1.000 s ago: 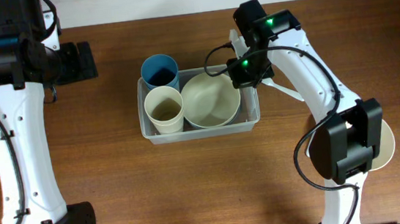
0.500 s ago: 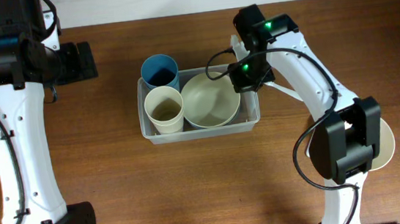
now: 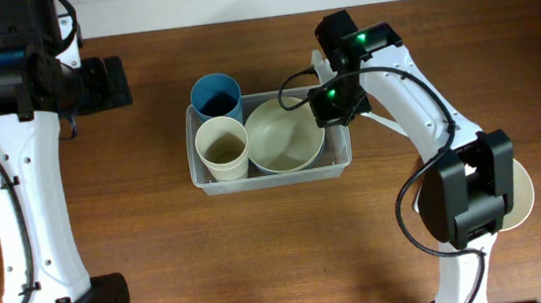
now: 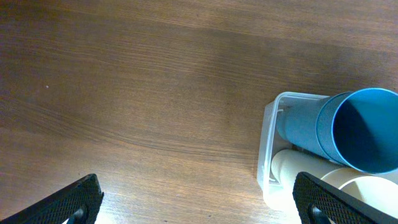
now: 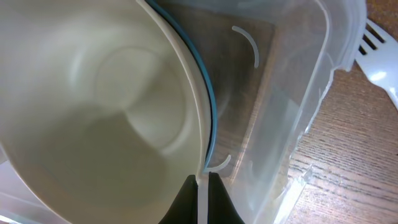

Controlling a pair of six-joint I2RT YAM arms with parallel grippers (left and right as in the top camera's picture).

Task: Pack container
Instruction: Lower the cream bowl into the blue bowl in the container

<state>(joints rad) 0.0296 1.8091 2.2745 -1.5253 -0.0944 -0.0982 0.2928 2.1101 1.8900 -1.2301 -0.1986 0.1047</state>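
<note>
we see right gripper (image 5: pixel 201 204) narrow, pinching rim of cream bowl (image 5: pixel 93 99) inside container (image 5: pixel 323 81); left gripper (image 4: pixel 199 202) spread wide above table (image 4: pixel 124 93).

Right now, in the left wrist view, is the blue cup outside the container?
No, the blue cup stands inside the container, within its clear rim.
</note>
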